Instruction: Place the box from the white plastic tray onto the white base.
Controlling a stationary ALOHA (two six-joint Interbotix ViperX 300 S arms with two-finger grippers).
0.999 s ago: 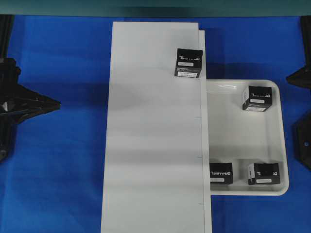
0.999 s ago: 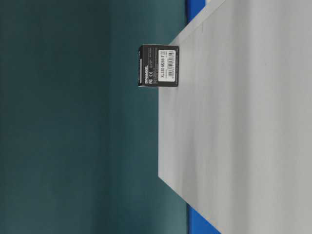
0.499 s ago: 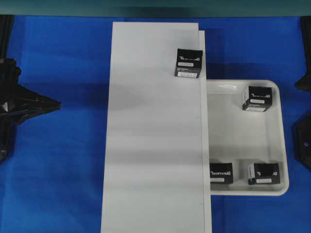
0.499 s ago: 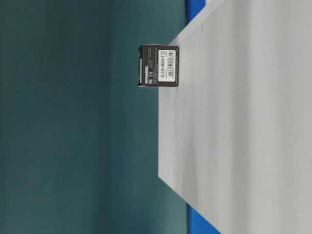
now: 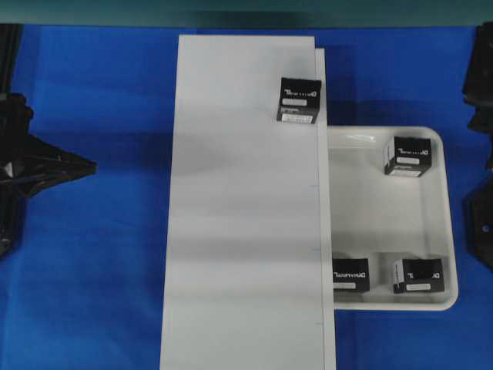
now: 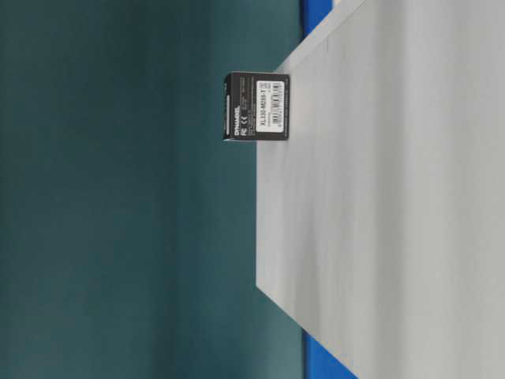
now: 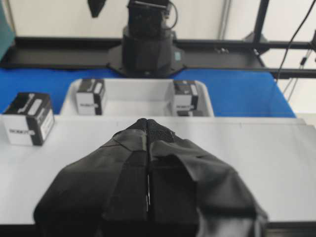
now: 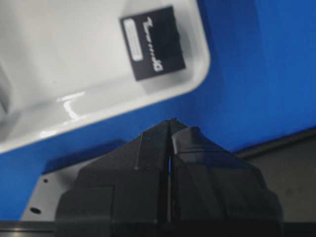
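One box (image 5: pixel 299 100) is already sitting on the white base (image 5: pixel 243 231), right by its tray-side edge. Three are waiting in the white plastic tray (image 5: pixel 451 231). Both the right gripper (image 8: pixel 170 129) and left gripper (image 7: pixel 147 129) are pinched closed, carrying nothing.

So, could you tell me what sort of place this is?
Probably a robotics lab bench: a blue table cover, a dark frame behind it, and a robot arm base bolted opposite.
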